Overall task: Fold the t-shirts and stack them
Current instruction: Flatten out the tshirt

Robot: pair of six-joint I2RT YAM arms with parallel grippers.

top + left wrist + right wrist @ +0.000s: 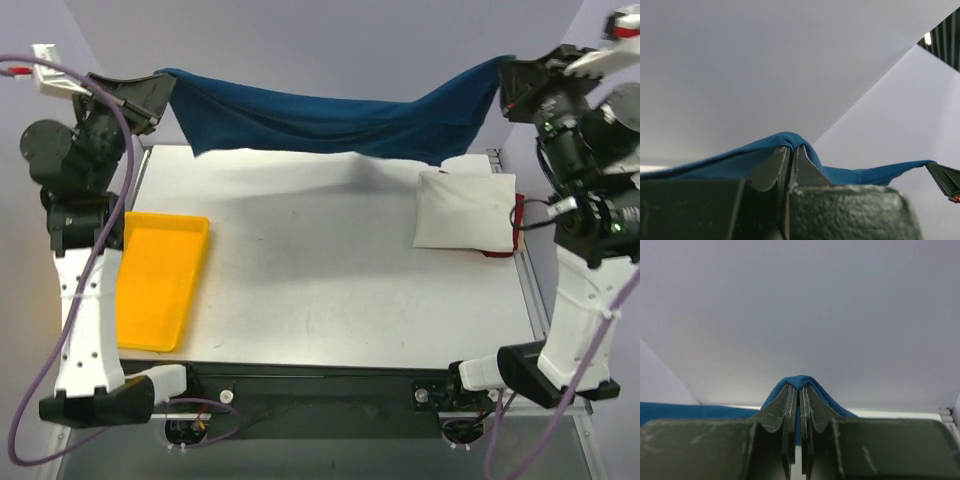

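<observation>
Up close, the left claw (pixel 791 148) was pinched tight on a bit of the blue t-shirt (pixel 320 122), and the cloth poked out over its tips. The right claw (pixel 799 384) was squeezed tight on another bit of the same shirt. Between them the shirt hung in the air over the far edge of the worktop (pixel 320 270), pulled wide, with its middle sagging a little. A cream t-shirt (pixel 465 208) lay folded on the right side, on top of a red t-shirt (pixel 517 228) that only peeked out. A yellow tray (pixel 160 280) sat on the left.

The job looked like laying the blue shirt down flat, ready to fold. To do that well, both claws should probably come down together, at the same height and wide apart, so the cloth lands smooth. Its right end looked close to the cream shirt, so it could drag on that pile.
</observation>
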